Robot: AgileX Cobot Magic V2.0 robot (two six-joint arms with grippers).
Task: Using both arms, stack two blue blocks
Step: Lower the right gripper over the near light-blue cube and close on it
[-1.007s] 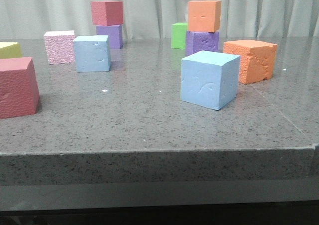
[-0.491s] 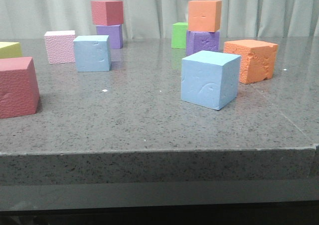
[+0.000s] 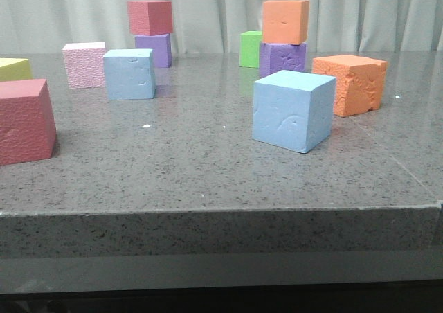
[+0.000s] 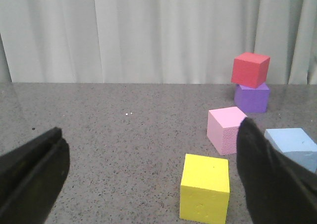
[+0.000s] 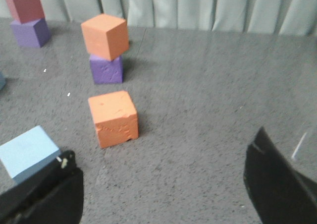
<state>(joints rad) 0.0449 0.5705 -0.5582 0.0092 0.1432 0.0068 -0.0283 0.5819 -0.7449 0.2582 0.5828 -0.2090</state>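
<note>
- On the grey speckled table (image 3: 208, 167), two blue blocks sit well apart: the near one (image 3: 293, 109) right of centre, turned corner-forward, its faces creased; the far one (image 3: 129, 73) back left, dented, just beside a pink cube (image 3: 84, 65).
- Neither blue block is stacked or held.
- Just behind the near block's right side stands a chipped orange cube (image 3: 349, 83).
- Further back, an orange cube on a purple one (image 3: 282, 58), a green cube (image 3: 250, 48), and a red cube on a purple one (image 3: 154, 50).
- At the left edge, a large red cube (image 3: 24, 121) and a yellow cube (image 3: 14, 68).
- Left gripper (image 4: 148, 184) spread wide, empty, above the yellow cube.
- Right gripper (image 5: 163, 194) spread wide, empty, over bare table.
</note>
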